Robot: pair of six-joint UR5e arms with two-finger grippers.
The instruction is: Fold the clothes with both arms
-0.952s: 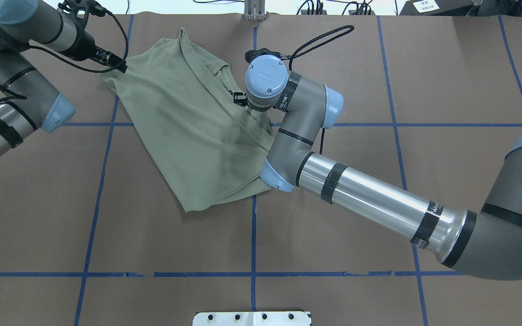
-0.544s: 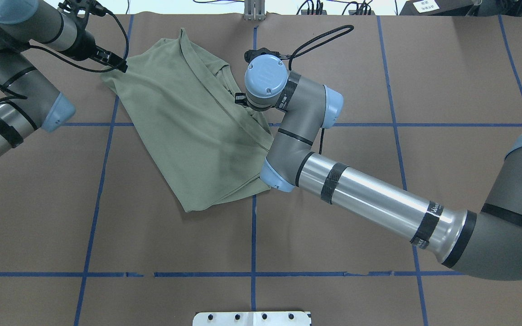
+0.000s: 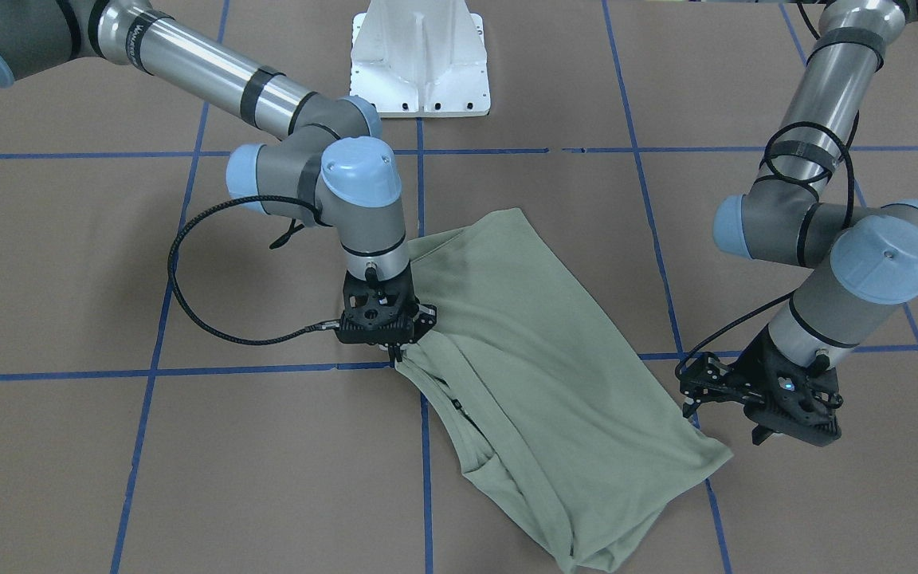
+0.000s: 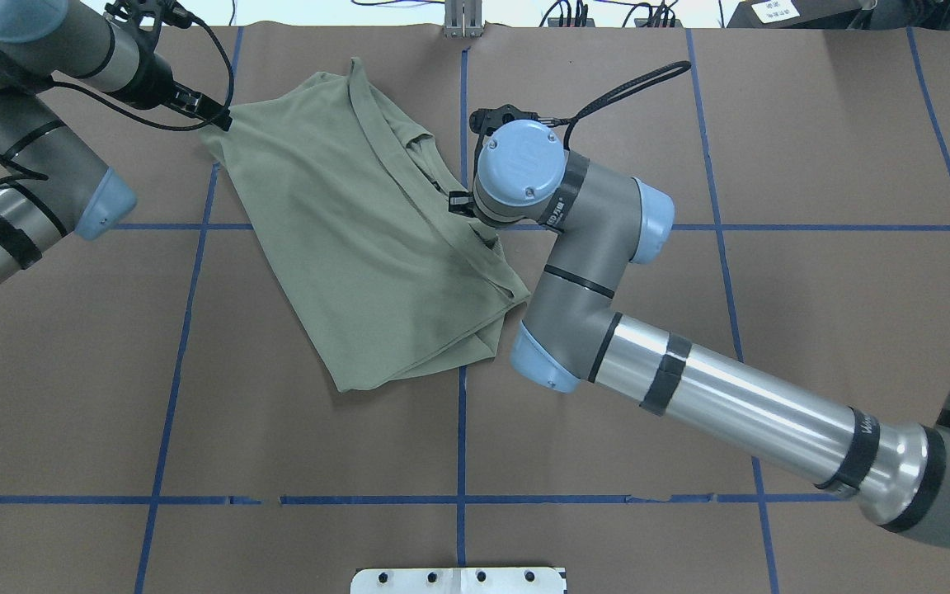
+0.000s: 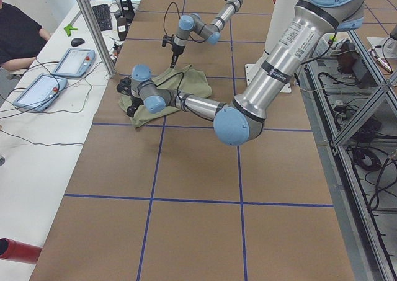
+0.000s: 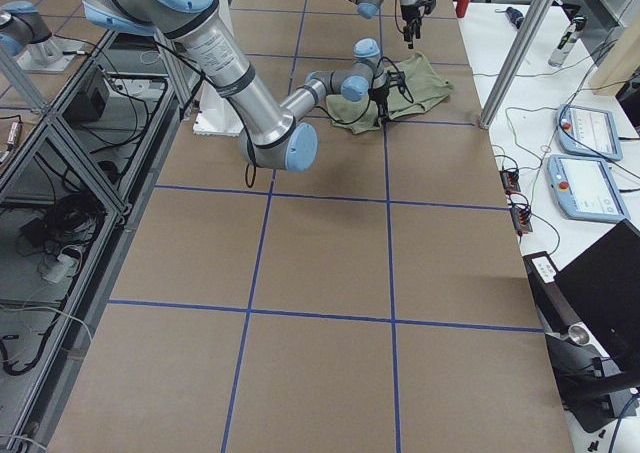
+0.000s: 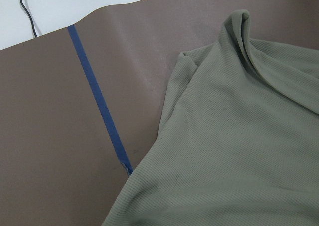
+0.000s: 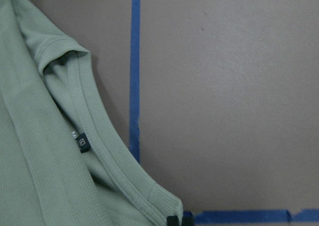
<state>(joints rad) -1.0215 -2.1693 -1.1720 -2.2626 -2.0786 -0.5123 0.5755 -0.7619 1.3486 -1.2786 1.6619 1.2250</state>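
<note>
The pale green shirt (image 4: 343, 239) lies partly folded on the brown table, collar side toward my right arm. My right gripper (image 3: 397, 355) is shut on the shirt's collar-side edge and lifts it into a small peak. The right wrist view shows the ribbed collar (image 8: 107, 151), the dark neck tag (image 8: 82, 143) and a black fingertip (image 8: 173, 221) at the bottom edge. My left gripper (image 3: 762, 434) hovers beside the shirt's far corner (image 3: 718, 461), a little apart from it. It is wide open. The left wrist view shows only the shirt (image 7: 239, 151) and table.
Blue tape lines (image 4: 462, 429) grid the brown table. The white pedestal base (image 3: 421, 60) stands at the robot's side. Cables run along the far edge (image 4: 607, 12). A side bench holds tablets (image 5: 74, 61), with a person (image 5: 18, 33) seated behind a metal post (image 5: 93, 26).
My right arm has moved right and slightly toward the robot, dragging the shirt's collar side with it, so most of the shirt has shifted right. The left arm has stayed put.
</note>
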